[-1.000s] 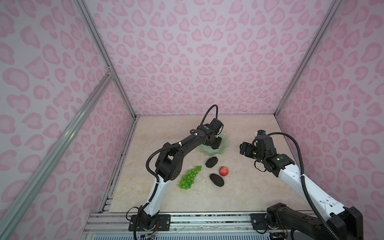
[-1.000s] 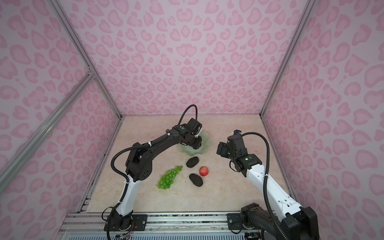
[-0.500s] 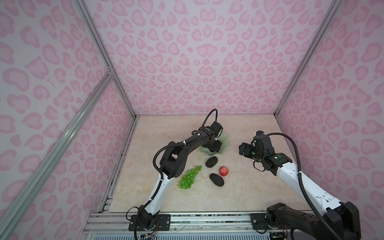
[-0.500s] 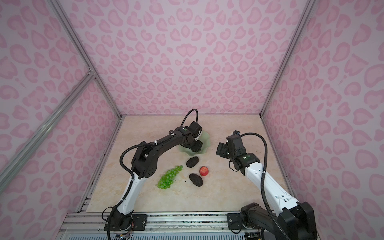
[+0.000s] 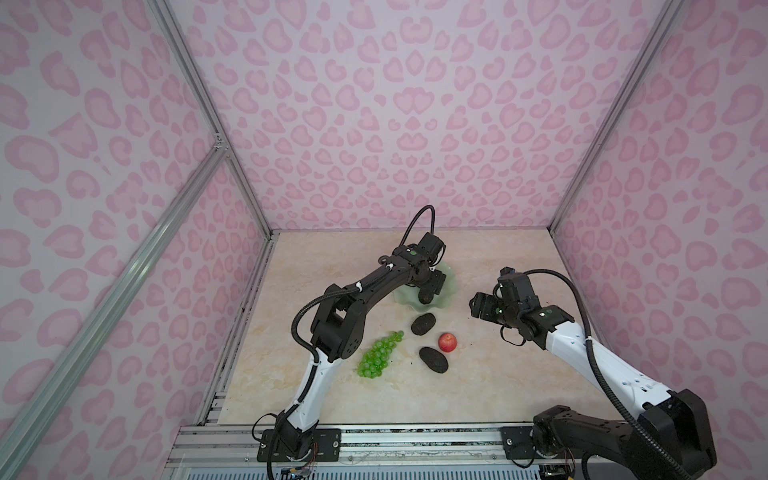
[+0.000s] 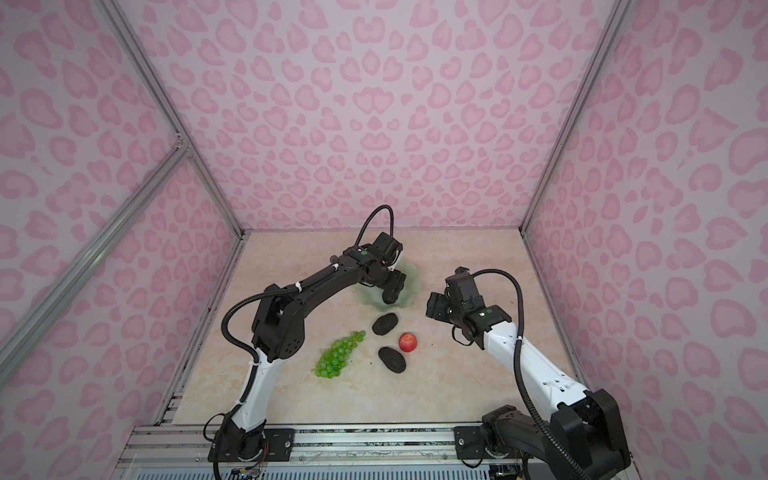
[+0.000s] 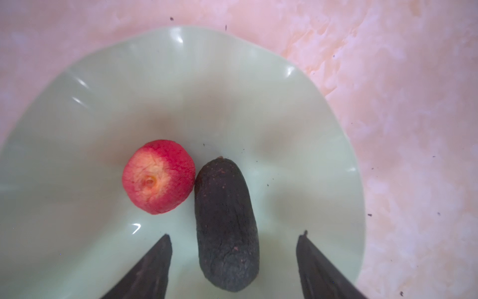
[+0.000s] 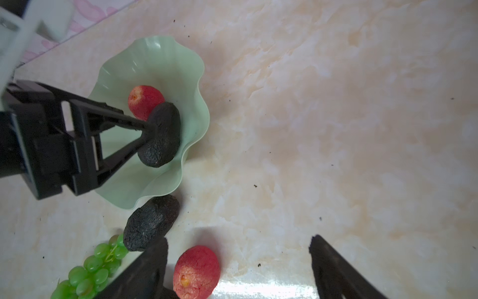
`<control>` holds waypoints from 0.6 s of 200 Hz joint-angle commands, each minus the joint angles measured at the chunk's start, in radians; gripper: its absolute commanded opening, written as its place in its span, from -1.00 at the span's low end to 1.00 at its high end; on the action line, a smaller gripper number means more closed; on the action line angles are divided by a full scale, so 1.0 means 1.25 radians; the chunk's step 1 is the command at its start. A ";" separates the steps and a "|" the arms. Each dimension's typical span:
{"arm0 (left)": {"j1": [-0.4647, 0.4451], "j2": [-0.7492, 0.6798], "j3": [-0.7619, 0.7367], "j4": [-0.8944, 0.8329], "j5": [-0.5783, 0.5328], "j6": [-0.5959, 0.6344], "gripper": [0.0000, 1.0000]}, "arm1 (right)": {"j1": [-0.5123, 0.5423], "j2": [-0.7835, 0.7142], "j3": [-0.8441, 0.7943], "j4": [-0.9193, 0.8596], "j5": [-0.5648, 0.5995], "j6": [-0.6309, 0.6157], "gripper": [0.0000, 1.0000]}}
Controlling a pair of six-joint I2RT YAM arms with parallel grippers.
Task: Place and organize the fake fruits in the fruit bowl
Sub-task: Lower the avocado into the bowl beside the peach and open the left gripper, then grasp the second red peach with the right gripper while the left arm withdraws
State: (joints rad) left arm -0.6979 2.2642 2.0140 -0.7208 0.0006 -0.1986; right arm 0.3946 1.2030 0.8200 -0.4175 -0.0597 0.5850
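Even, bright, diffuse light fills both top views; shadows on the counter point(image 5: 478, 374) are faint and soft. The walls' straight metal rails bow outward toward the picture edges, a wide-lens distortion. The left wrist view is soft and hazy with a pink cast; the bowl point(image 7: 181, 85) carries small white glints along its rim, and the apple point(image 7: 158, 177) looks slightly washed out. In the right wrist view a bright patch of glare lies on the counter near the apple point(image 8: 196, 271), and the dark fingers point(image 8: 336, 271) are blurred.

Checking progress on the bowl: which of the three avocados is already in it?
The avocado between the open left gripper's fingers, touching the apple in the bowl. The other two lie on the table.
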 commanded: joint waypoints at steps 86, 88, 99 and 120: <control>0.003 -0.581 -0.387 0.189 -0.164 -0.044 0.57 | 0.206 0.129 -0.068 0.092 -0.020 0.136 0.63; 0.003 -0.589 -0.394 0.189 -0.166 -0.046 0.57 | 0.207 0.133 -0.068 0.095 -0.020 0.138 0.63; 0.004 -0.623 -0.432 0.195 -0.186 -0.053 0.57 | 0.211 0.149 -0.068 0.108 -0.017 0.145 0.61; 0.004 -0.690 -0.515 0.206 -0.219 -0.071 0.57 | 0.215 0.188 -0.059 0.118 -0.018 0.151 0.55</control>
State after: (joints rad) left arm -0.6937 1.4528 1.4582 -0.4503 -0.2070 -0.2512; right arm 0.6575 1.3972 0.7414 -0.3115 -0.0856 0.7429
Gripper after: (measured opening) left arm 0.785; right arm 0.789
